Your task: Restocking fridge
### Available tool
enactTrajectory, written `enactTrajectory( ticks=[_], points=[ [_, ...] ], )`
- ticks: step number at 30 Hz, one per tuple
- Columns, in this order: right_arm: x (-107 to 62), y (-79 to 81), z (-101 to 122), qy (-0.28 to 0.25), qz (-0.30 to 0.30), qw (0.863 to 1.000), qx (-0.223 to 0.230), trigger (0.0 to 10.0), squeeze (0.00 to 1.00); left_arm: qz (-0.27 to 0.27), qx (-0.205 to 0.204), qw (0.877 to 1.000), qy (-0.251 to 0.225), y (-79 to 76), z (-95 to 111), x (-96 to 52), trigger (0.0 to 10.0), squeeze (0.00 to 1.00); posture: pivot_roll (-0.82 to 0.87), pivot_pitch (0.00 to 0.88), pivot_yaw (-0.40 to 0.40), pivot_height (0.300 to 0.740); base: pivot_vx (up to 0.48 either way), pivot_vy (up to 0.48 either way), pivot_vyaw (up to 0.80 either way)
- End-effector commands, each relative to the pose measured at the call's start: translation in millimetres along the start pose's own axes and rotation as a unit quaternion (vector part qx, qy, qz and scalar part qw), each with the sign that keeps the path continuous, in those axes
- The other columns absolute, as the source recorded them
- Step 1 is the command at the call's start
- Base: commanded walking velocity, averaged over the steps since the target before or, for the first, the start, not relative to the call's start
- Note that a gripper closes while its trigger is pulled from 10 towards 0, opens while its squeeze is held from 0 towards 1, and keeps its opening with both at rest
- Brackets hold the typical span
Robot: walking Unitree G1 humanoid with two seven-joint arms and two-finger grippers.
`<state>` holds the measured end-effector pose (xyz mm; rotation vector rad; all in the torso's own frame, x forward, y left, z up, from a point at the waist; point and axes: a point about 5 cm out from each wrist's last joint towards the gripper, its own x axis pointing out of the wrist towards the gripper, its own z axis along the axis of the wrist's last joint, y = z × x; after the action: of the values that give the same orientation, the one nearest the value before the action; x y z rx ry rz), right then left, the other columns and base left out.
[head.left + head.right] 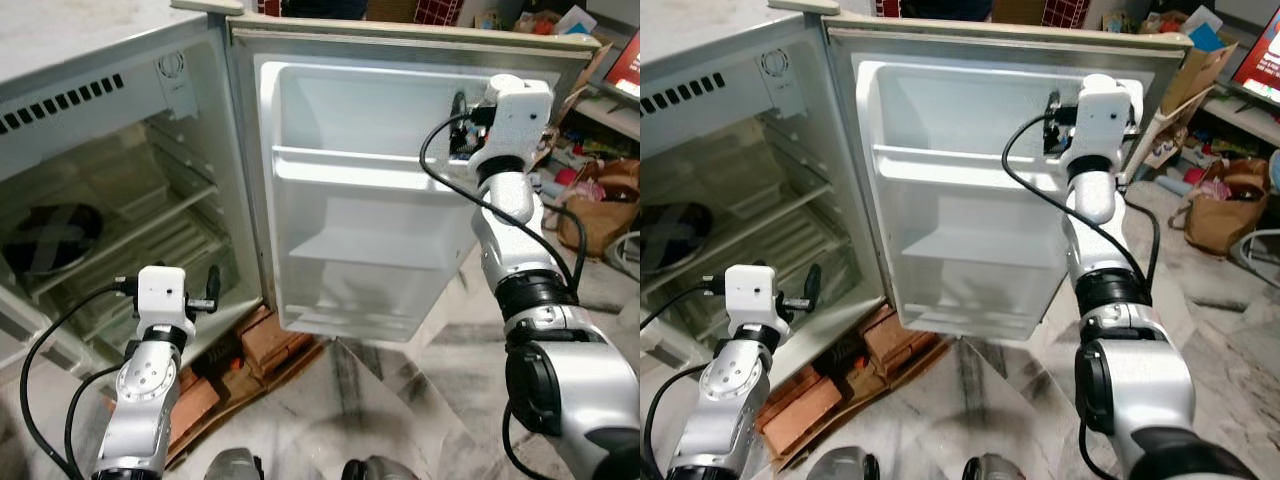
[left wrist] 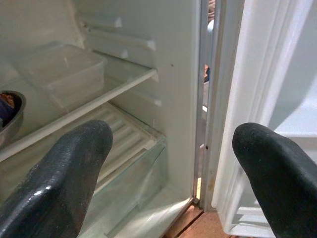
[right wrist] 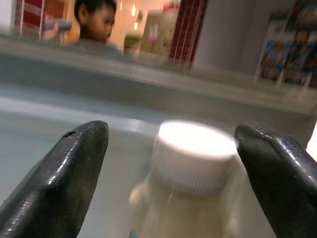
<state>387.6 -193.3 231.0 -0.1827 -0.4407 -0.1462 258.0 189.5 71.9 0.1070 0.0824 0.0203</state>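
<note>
Right gripper (image 3: 171, 173), jaws open around white-capped bottle (image 3: 190, 168), at door's (image 1: 350, 240) 2 o'clock shelf; left gripper (image 2: 171, 173) open at fridge (image 1: 120, 200) opening.

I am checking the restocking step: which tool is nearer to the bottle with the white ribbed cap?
Right. The right tool is open at the top door shelf with the white-capped bottle between its fingers. The left tool hovers low before the fridge's lower shelves.

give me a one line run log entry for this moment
fridge door open | right gripper open, white-capped bottle between fingers at top door shelf | left gripper open, low by fridge
</note>
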Motion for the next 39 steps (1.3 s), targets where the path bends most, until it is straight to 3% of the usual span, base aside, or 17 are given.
enactTrajectory(
  ticks=[1,6,9,13,14,20,25,27,28,29,30,39],
  points=[
    [1.5,-5.4,12,-0.036,-0.002,0.999,-0.008,10.0,1.00,-0.004,0.002,1.000,0.001,-1.9,1,-0.5,10.0,0.00,0.13,0.089,-0.041,0.740,0.000,0.000,0.00],
    [-4.1,-3.5,19,-0.059,0.011,0.998,-0.015,10.0,1.00,-0.004,0.002,1.000,0.003,-2.8,0,-0.8,10.0,0.00,0.13,0.083,-0.043,0.740,0.000,0.000,0.00],
    [-16.7,-0.8,28,-0.084,0.022,0.996,-0.022,10.0,1.00,0.006,0.007,1.000,0.000,-1.1,0,-1.3,10.0,0.00,0.13,0.080,-0.049,0.740,0.000,0.000,0.00],
    [-43.4,0.9,24,-0.082,0.025,0.996,-0.029,10.0,1.00,0.022,0.011,1.000,0.006,3.2,-2,-2.2,10.0,0.00,0.13,0.075,-0.056,0.740,0.000,0.000,0.00],
    [-43.4,0.9,24,-0.082,0.025,0.996,-0.029,10.0,1.00,0.022,0.011,1.000,0.006,3.2,-2,-2.2,10.0,0.00,0.13,0.075,-0.056,0.740,0.000,0.000,0.00],
    [-101.2,-3.3,-21,0.031,-0.003,0.999,-0.025,10.0,1.00,0.025,0.014,1.000,0.012,3.1,-6,-4.1,10.0,0.00,0.12,0.068,-0.059,0.740,0.000,0.000,0.00],
    [-145.7,5.5,-59,0.143,0.011,0.990,0.000,10.0,1.00,0.019,0.014,1.000,0.017,-1.4,-8,-3.9,10.0,0.00,0.10,0.065,-0.056,0.740,-0.144,0.000,0.00],
    [-152.8,10.8,-67,0.169,0.023,0.985,0.015,10.0,0.95,0.018,0.015,1.000,0.017,-2.3,-8,-3.1,10.0,0.00,0.09,0.066,-0.056,0.740,0.000,0.000,0.00],
    [-155.4,12.0,-69,0.176,0.026,0.984,0.016,10.0,0.76,0.018,0.015,1.000,0.017,-2.7,-8,-2.7,10.0,0.00,0.09,0.066,-0.056,0.740,0.000,0.000,0.00],
    [-157.6,13.1,-70,0.182,0.030,0.983,0.014,10.0,0.29,0.018,0.016,1.000,0.016,-3.1,-8,-2.3,10.0,0.00,0.10,0.067,-0.056,0.740,0.000,-0.255,0.00],
    [-159.9,14.9,-71,0.187,0.036,0.982,0.015,10.0,0.00,0.018,0.016,1.000,0.016,-3.2,-7,-1.7,10.0,0.00,0.09,0.068,-0.056,0.740,0.000,-0.270,0.00],
    [-163.3,20.7,-79,0.216,0.060,0.974,0.027,10.0,0.00,0.027,0.019,0.999,0.014,-3.2,-6,0.0,10.0,0.00,0.10,0.084,-0.068,0.740,-0.145,-0.295,0.00]
  ],
)
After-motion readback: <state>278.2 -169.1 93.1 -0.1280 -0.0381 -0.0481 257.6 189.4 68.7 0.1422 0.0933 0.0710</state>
